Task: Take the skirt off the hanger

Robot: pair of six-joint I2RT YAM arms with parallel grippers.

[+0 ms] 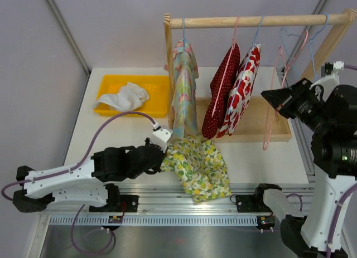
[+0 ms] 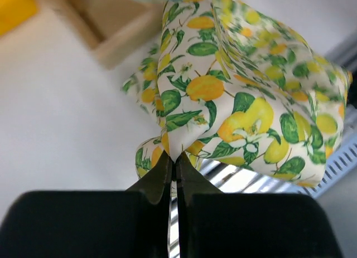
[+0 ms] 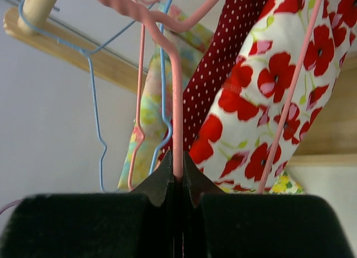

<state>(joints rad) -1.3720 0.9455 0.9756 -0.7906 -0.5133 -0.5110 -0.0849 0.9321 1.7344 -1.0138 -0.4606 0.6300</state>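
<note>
The lemon-print skirt (image 1: 198, 168) hangs in the air above the table's front edge, off the pink hanger (image 3: 177, 102); the left gripper (image 2: 174, 160) pinches a fold of its edge, the right gripper (image 3: 177, 177) pinches the hanger wire; best to settle the cloth flat before letting go; the top view shows the hanger bare, while only the wrist views prove each pinch.
</note>
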